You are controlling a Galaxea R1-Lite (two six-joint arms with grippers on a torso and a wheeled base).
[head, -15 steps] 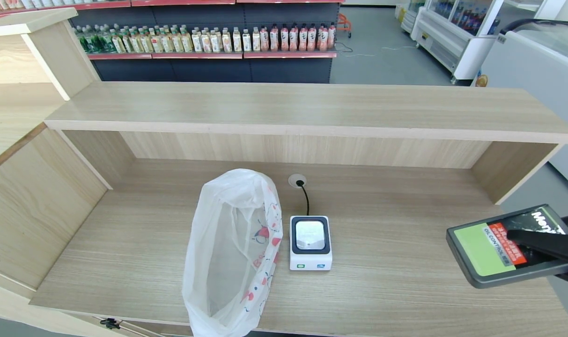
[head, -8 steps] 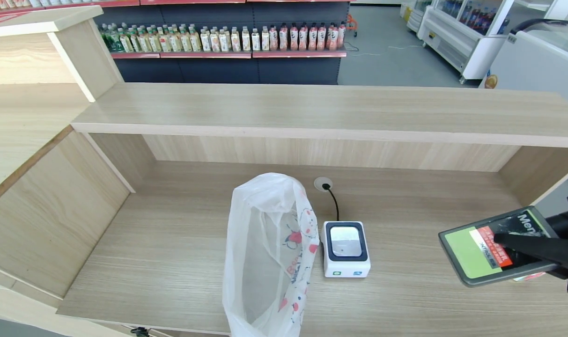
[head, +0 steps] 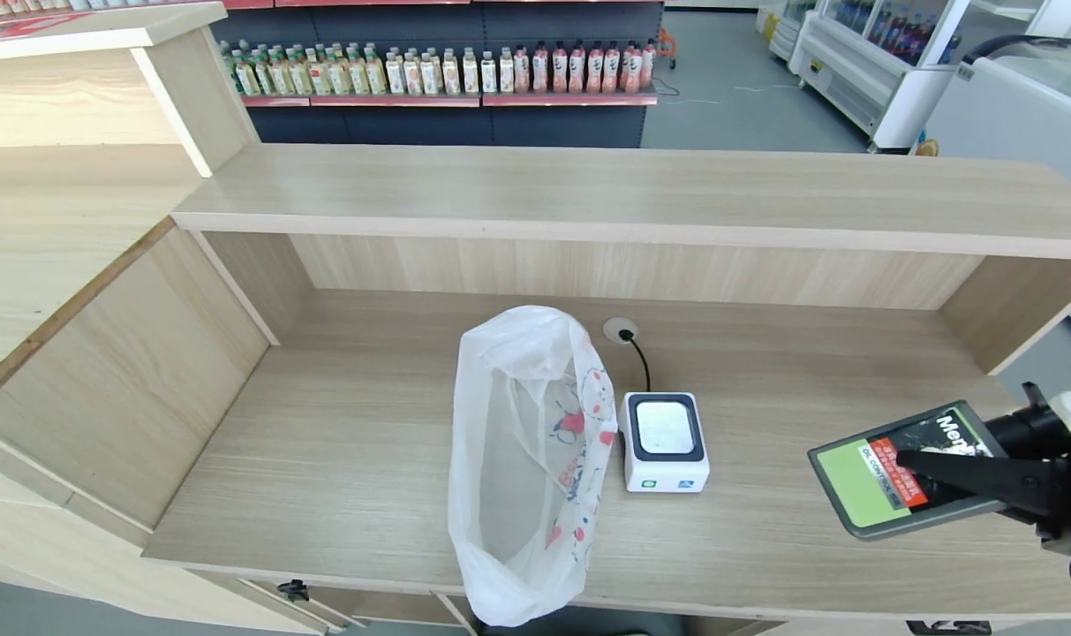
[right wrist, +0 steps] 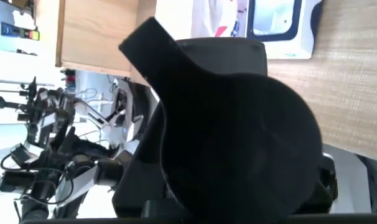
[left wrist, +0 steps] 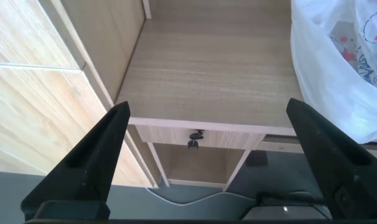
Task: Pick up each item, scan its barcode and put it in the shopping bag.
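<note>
Holding a flat dark pack (head: pixel 888 481) with a green and red label, clenched between the fingers of the right claw (head: pixel 923 468), label face turned upward. Hanging above the right end of the bench (head: pixel 350 424), at about three o'clock from the scanner (head: pixel 665 442) and well apart from it. Showing no barcode on the upturned face, so not being able to tell where the code sits. Standing just beside the scanner at its nine o'clock, the white shopping bag (head: pixel 531 459), mouth gaping open, its near side reaching the bench's near edge. Running from the scanner toward twelve o'clock, a black cable (head: pixel 638 358) into a grommet (head: pixel 619 330). Hanging released and empty, the left claw (left wrist: pixel 207 112), fingers spread wide, off the bench's near edge around seven o'clock from the bag.

Judging the step in hand as the carry to the scan: pickup done, scan and bagging not yet done. Needing next a sweep toward nine o'clock to bring the pack over the scanner window, likely turning the wrist to present the coded face downward. Then carrying on toward nine o'clock and lowering into the bag's mouth, clearing the thin plastic rim without snagging it.
</note>
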